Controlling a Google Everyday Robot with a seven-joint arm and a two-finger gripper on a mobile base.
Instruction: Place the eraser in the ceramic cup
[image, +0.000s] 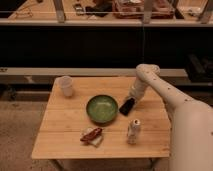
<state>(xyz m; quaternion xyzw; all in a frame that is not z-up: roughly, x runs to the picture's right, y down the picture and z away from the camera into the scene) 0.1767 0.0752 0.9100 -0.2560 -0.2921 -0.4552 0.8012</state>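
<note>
Standing at the far left of the wooden counter (60, 135), the small plain white ceramic cup (65, 86) is well apart from the flat black rectangular eraser (126, 106), with the round green bowl (102, 108) between them. A weak hold could drop the eraser into that bowl, or it could catch the cup's narrow rim. The hand (132, 98) meets the eraser's far end; whether it is clamped or loose I cannot tell.

End effector (131, 100) right of green bowl (102, 108); bowl between it and ceramic cup (65, 86).
</note>
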